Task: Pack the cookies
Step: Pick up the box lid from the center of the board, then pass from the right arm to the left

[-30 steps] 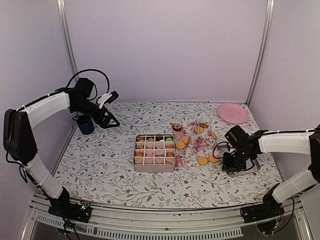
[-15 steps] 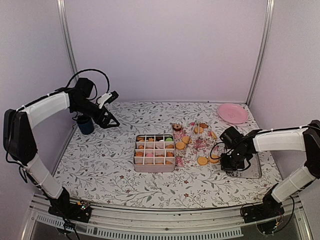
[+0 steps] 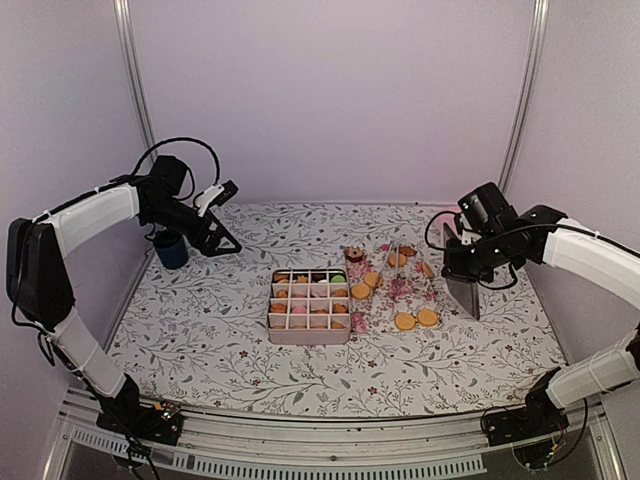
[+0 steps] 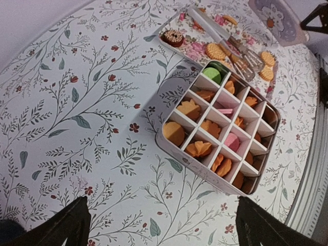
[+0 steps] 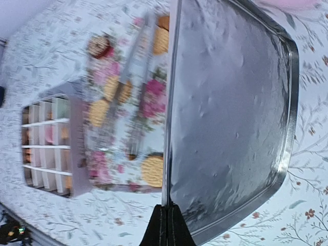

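Several cookies (image 3: 309,303) fill a pink divided box (image 3: 309,336), mostly orange, some pink, one green (image 4: 211,75). More orange cookies (image 3: 405,321) lie loose on a floral tray (image 3: 385,300) to its right, with a dark brown one (image 4: 172,37) at the tray's far end. My right gripper (image 5: 167,215) is shut on the edge of a silver metal lid (image 5: 230,113), which hangs on edge above the table, right of the tray (image 3: 462,290). My left gripper (image 3: 220,215) hovers open and bare at the back left, far from the box (image 4: 205,169).
A dark blue cup (image 3: 171,249) stands at the back left, under the left arm. Metal tongs (image 4: 220,33) lie across the floral tray. A strip of pink plate (image 5: 289,4) shows past the lid. Purple walls and metal posts enclose the table.
My right gripper closed on the lid's edge where it lay flat at the right, then lifted it up and back, so that it tipped upright. The left arm has not moved.
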